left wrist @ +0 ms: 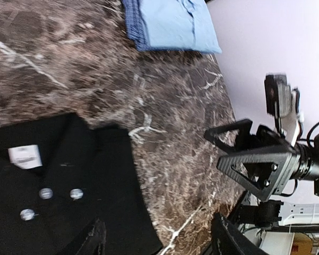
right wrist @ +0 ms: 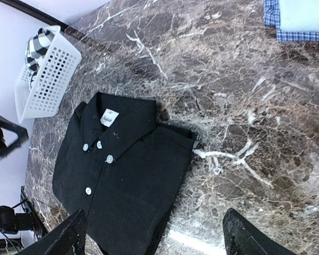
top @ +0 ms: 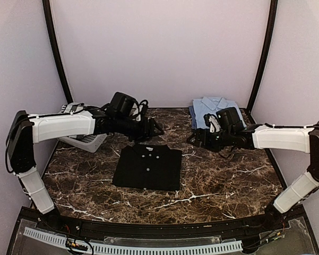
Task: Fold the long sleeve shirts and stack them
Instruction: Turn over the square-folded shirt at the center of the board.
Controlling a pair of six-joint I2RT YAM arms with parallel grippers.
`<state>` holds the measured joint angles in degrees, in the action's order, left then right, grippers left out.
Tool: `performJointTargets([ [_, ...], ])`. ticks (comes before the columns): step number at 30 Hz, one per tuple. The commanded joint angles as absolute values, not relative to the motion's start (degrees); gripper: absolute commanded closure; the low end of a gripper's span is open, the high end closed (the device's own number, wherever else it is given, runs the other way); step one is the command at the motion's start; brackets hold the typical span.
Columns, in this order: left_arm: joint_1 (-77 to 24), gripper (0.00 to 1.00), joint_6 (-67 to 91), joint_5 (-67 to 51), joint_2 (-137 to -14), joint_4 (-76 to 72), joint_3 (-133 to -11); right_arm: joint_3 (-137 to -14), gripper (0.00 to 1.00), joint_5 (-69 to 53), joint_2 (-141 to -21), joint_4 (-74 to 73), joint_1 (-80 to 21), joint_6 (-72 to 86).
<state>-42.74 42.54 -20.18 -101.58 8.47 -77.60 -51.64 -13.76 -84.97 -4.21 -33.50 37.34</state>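
The left arm (top: 63,126) reaches in from the left of the black shirt (top: 147,167) with its forearm roughly level. The left gripper (top: 157,128) hangs just past the shirt's far edge, by the collar. Its fingers (left wrist: 93,241) stand apart with nothing between them. The right arm (top: 281,138) stretches in from the right of the shirt, also nearly level. The right gripper (top: 195,139) sits off the shirt's far right corner, pointing toward it. Its fingers (right wrist: 69,236) are spread wide and hold nothing. The two grippers face each other across the collar end, well apart.
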Motion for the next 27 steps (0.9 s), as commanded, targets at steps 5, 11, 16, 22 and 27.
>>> performJointTargets([
  [5,-33.16,0.34,35.65,-14.86,-86.61,16.47,-62.08,-51.06,0.18,-8.78,-89.30,-5.36,-39.51,36.59],
  [11,-30.17,0.35,33.01,-13.48,-83.98,20.48,-56.32,-51.61,0.23,-8.20,-90.90,-5.60,-42.27,37.36],
  [16,-30.06,0.37,33.88,-11.33,-84.03,21.50,-51.16,-52.42,0.26,-8.14,-93.05,-6.19,-44.75,37.59],
  [22,-30.06,0.41,36.44,-14.27,-84.53,17.87,-45.71,-52.92,0.29,-7.72,-94.60,-7.09,-46.32,37.40],
  [27,-30.15,0.46,41.40,-18.22,-81.33,16.13,-40.10,-52.28,0.30,-6.88,-93.57,-7.87,-46.42,37.45],
])
